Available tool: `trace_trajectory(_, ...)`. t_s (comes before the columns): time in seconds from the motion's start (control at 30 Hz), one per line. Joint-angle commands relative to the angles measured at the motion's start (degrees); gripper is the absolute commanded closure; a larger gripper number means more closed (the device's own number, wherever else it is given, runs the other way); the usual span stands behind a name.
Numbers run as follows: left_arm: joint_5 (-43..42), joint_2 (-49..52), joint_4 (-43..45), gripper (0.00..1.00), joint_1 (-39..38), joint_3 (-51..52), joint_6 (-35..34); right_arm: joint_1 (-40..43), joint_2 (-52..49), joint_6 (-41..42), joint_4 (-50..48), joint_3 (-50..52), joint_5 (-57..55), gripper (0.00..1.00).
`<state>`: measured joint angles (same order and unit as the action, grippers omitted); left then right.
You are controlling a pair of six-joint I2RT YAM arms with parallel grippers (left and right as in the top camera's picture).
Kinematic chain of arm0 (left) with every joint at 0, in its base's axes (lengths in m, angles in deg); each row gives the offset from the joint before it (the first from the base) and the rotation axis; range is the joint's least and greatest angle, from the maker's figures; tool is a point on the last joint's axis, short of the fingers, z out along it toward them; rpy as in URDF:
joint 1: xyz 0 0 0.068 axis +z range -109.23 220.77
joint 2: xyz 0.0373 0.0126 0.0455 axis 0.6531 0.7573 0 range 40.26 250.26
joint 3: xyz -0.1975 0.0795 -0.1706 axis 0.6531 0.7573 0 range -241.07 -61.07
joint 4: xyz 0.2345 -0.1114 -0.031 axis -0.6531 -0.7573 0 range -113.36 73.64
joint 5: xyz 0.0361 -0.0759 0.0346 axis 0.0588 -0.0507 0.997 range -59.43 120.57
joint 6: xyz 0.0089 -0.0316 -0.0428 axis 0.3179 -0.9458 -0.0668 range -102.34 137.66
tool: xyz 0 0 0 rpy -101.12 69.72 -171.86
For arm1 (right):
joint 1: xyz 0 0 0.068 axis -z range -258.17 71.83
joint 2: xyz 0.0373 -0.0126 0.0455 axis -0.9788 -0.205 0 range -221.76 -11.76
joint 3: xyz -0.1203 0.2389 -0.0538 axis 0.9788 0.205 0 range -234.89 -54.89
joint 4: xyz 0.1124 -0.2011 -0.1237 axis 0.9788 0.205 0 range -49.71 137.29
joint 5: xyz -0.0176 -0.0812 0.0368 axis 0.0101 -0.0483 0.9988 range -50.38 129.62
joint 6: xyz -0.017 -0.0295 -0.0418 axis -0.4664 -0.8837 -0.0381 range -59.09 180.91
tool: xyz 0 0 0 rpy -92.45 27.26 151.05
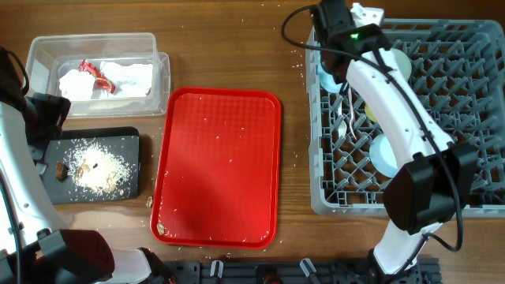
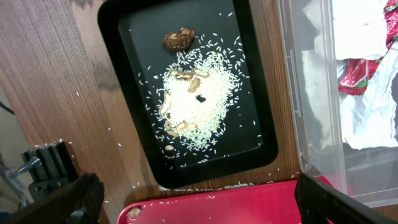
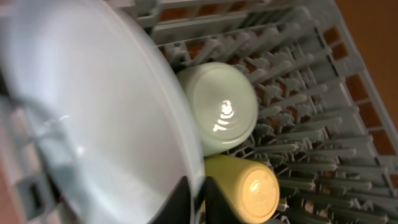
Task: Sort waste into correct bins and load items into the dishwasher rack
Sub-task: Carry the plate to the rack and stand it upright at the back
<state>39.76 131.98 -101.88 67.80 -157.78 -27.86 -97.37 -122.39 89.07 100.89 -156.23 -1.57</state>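
**At the rack's left wall: plate pinched on edge**

Nearest the right wrist camera: right gripper [image 3: 198, 202], fingers nearly together on the rim of one light blue plate [image 3: 93, 106]. Plate standing on edge just inside the left wall of the one grey dishwasher rack [image 3: 311, 74]. Just behind the plate, among the pegs: one pale green small bowl [image 3: 221, 106], base toward the camera. Just beside it, one yellow cup [image 3: 249, 190], base likewise showing. Farther along the rack, seen from overhead: one light blue bowl [image 1: 387, 154] and two white plastic utensils [image 1: 345, 118], spoon or fork impossible to tell.

Nearest the left wrist camera: left gripper [image 2: 198, 186], spread wide, holding nothing. Hanging over one black tray, beside which lies one bright red tray [image 2: 217, 205]. On the black tray: one heap of rice-like crumbs [image 2: 199, 93] with several brown food bits [image 2: 178, 38], the biggest just apart from the heap. Beside that tray: one clear plastic tub [image 2: 292, 93]. Inside it, crumpled white paper napkins [image 2: 373, 130], two clumps from overhead, and one red-and-white snack wrapper [image 2: 360, 71], print too small to read. Loose grains scattered on the red tray and the wooden table [image 2: 56, 81].
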Motion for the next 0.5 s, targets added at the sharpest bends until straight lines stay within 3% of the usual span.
trace_trajectory(0.0, 1.2, 0.2, 0.0, 0.0, 0.2, 0.0, 0.5, -2.8, 0.8, -1.4, 2.6, -2.0, 4.3, 0.5)
trace_trajectory(0.1, 1.2, 0.2, 0.0, 0.0, 0.2, 0.0, 0.5, -3.9, 7.8, -2.9, 3.5, -3.3, 17.5, 0.05)
trace_trajectory(0.13, 1.2, 0.2, 0.0, 0.0, 0.2, 0.0, 0.5, -3.9, 11.7, -2.9, 3.7, -3.3, 24.5, 0.0)
trace_trajectory(0.23, 1.2, 0.2, 0.0, 0.0, 0.2, 0.0, 0.5, -3.9, 18.1, -2.5, 8.0, -3.3, 30.1, 0.0)
trace_trajectory(0.37, 1.2, 0.2, 0.0, 0.0, 0.2, 0.0, 0.5, -3.9, 25.0, -2.4, 18.8, -1.5, 29.7, 0.01)
trace_trajectory(0.47, 1.2, 0.2, 0.0, 0.0, 0.2, 0.0, 0.5, -3.8, 30.6, 1.0, 21.5, 2.8, 27.9, 0.0)
